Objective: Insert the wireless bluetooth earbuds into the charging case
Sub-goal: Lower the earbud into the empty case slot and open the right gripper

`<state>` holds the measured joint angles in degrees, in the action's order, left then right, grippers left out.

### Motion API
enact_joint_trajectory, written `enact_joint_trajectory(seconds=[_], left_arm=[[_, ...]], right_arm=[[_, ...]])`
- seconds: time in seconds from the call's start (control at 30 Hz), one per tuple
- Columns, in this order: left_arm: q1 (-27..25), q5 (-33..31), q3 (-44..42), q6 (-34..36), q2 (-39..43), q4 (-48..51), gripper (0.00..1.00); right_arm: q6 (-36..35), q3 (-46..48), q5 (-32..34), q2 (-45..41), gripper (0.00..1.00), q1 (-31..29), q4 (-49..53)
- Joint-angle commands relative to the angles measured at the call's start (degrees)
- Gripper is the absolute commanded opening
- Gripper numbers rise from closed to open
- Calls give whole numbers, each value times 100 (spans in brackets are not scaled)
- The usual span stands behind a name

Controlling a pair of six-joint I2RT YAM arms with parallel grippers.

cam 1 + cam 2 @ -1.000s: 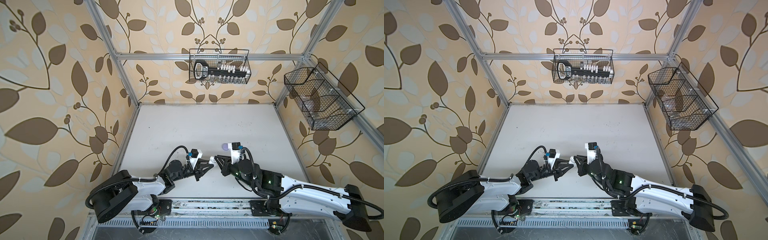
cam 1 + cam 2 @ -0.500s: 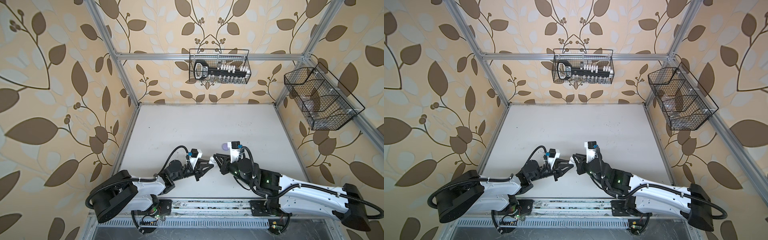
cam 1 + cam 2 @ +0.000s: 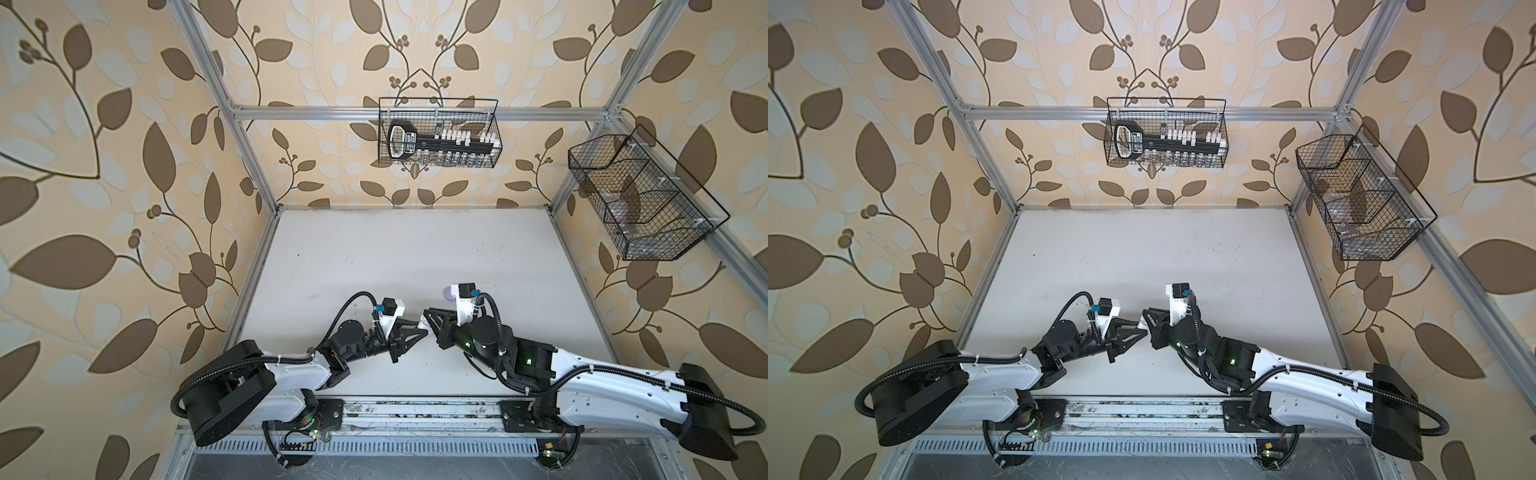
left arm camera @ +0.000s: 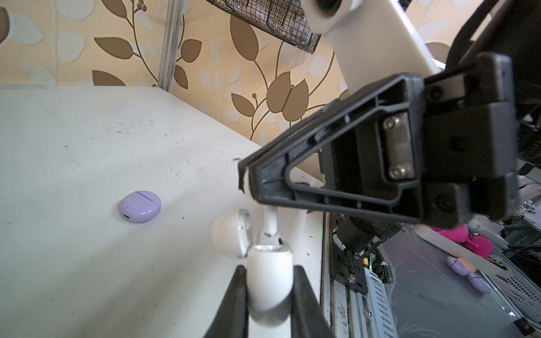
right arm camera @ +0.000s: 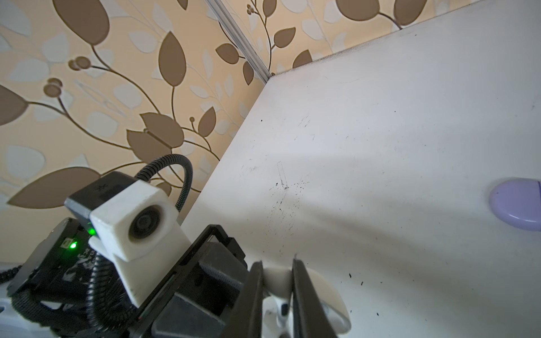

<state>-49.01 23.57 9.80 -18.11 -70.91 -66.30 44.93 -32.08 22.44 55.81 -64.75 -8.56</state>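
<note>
Over on your left, the left tool [image 4: 268, 268] is pinched narrow on the body of the white charging case [image 4: 269, 292], near the front edge of the worktop [image 4: 73, 146], with the lid [image 4: 229, 237] swung open to one side. In the middle, a white earbud [image 4: 270, 224] hangs stem-first at the mouth of the case, its tip right at the rim. By my read you're in the insertion step, though I can't tell whether it has found its socket. On your right, the right tool [image 5: 276, 262] is closed narrow on the bud's head, nose to nose with the left tool in both top views. Next call: line the stem up with the socket, press straight in, and only then release, since a tilted push could jam it or flick it away. Past the right tool, further back, a lilac charging case [image 4: 140, 206] lies shut on the worktop, touched by neither tool.
</note>
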Motion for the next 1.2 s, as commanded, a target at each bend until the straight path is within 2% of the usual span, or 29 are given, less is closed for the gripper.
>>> enact_joint_trajectory(seconds=[0.0, 0.8, 0.97, 1.17], left_arm=[[76, 34, 180, 7, 117, -480, 0], [76, -37, 172, 83, 327, -315, 0], [76, -41, 153, 90, 370, -283, 2], [76, -37, 158, 114, 412, -243, 2]], right_arm=[[77, 105, -73, 29, 18, -10, -123], [379, 351, -11, -14, 18, -222, 21], [430, 380, -48, 63, 26, -222, -32], [410, 360, -17, 36, 28, -222, 18]])
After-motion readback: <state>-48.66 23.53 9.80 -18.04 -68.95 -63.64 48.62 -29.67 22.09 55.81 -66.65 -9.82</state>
